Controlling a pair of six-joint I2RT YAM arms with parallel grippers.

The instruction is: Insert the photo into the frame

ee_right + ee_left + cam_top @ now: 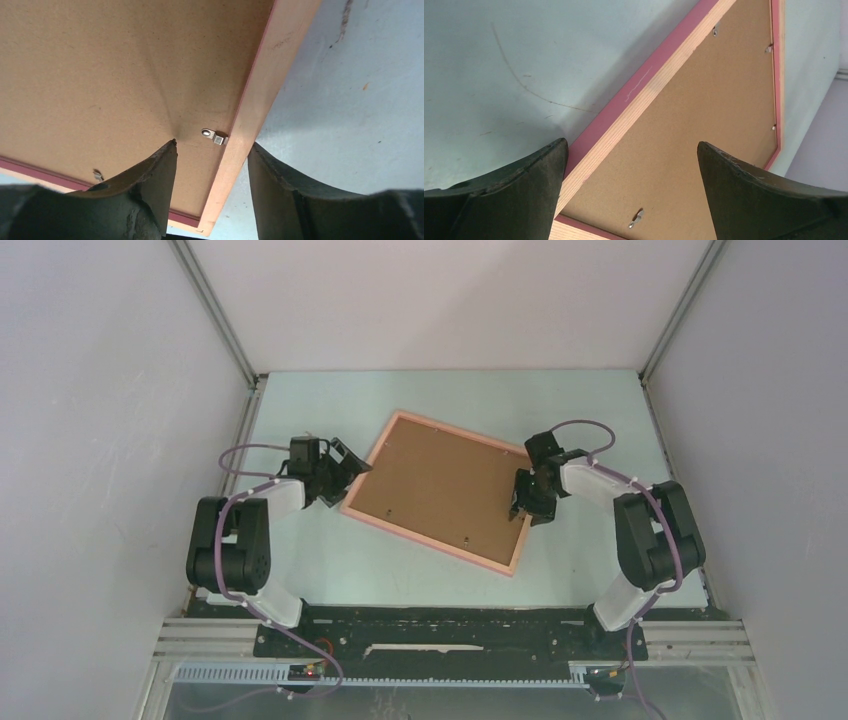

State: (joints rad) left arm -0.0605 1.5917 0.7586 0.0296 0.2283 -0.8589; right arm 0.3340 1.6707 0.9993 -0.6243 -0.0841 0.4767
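The frame [420, 538] lies face down and skewed in the middle of the table, its salmon-pink border around the brown backing board [440, 485]. The photo is hidden. My left gripper [345, 468] is open over the frame's left corner; in the left wrist view [631, 145] its fingers span the wooden rail [644, 97] and the board [704, 100]. My right gripper [530, 515] is at the frame's right edge. In the right wrist view [213, 145] its jaws are part open astride the rail [260, 85], one fingertip [167, 150] touching the board [125, 60].
Small metal turn clips [214, 136] [636, 219] sit at the board's edges. The pale table [330, 570] is walled by grey panels on the left, the right and the back. A black base rail [450, 635] runs along the near edge.
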